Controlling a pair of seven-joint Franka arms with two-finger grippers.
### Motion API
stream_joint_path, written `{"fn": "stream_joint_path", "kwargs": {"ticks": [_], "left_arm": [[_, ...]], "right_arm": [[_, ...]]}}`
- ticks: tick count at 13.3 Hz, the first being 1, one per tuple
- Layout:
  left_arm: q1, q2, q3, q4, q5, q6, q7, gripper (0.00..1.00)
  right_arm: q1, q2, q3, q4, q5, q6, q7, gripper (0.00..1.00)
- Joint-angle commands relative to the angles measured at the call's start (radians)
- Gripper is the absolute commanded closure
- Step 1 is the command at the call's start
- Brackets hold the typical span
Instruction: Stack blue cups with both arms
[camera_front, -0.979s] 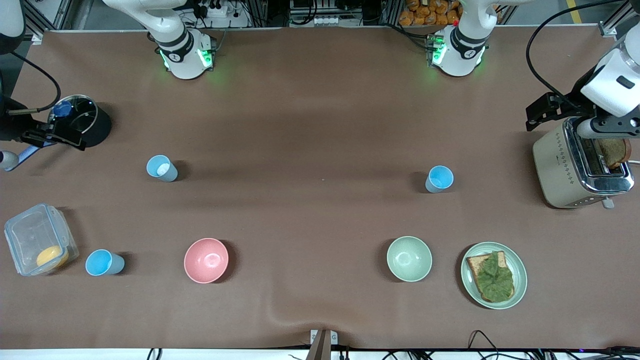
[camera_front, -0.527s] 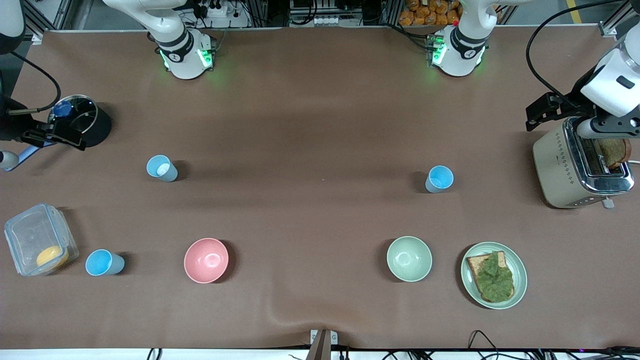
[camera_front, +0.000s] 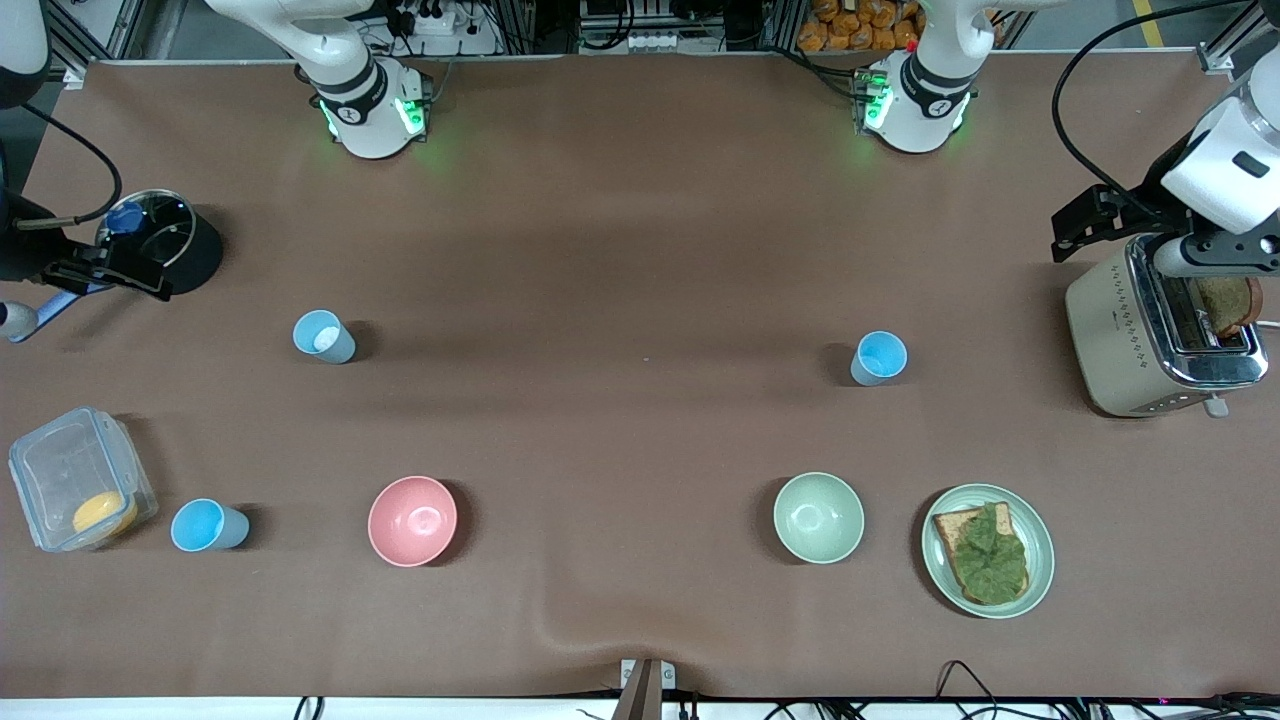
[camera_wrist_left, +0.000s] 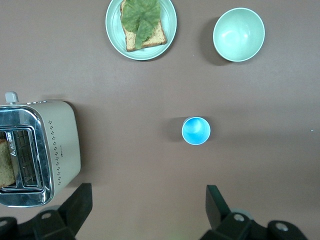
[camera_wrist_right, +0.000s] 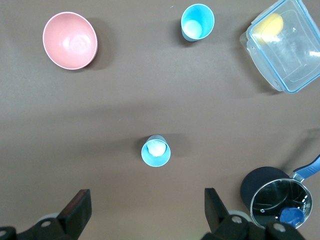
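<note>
Well, nothing has shifted over the last second: three blue cups (camera_front: 324, 336) (camera_front: 879, 358) (camera_front: 207, 525) sit apart on the tabletop (camera_front: 620, 420), unstacked. Left end effector (camera_wrist_left: 147, 212) and right end effector (camera_wrist_right: 145, 212) hover high, fingers spread wide, empty.

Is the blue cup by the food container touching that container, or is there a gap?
Apart. The front view shows a strip of bare table between the blue cup and the food container; the right wrist view shows the same gap.

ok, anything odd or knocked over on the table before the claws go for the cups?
Nothing spilled or tipped. All three blue cups stand upright and apart. One oddity: the table cover has a raised wrinkle at the front-camera edge.
</note>
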Motion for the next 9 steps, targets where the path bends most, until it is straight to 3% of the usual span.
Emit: {"fn": "stream_joint_path", "kwargs": {"ticks": [1, 7, 9], "left_arm": [[0.003, 0.003, -0.005, 0.015, 0.007, -0.017, -0.016, 0.0], [0.003, 0.003, -0.005, 0.015, 0.007, -0.017, -0.018, 0.0], [0.003, 0.003, -0.005, 0.015, 0.007, -0.016, -0.018, 0.0]], "right_arm": [[-0.016, 0.003, 0.008, 0.004, 0.014, -0.011, 0.008, 0.0], [-0.082, 0.11, 0.008, -0.02, 0.029, -0.06, -0.026, 0.0], [-0.109, 0.136, 0.008, -0.11, 0.029, -0.022, -0.032, 0.0]]}}
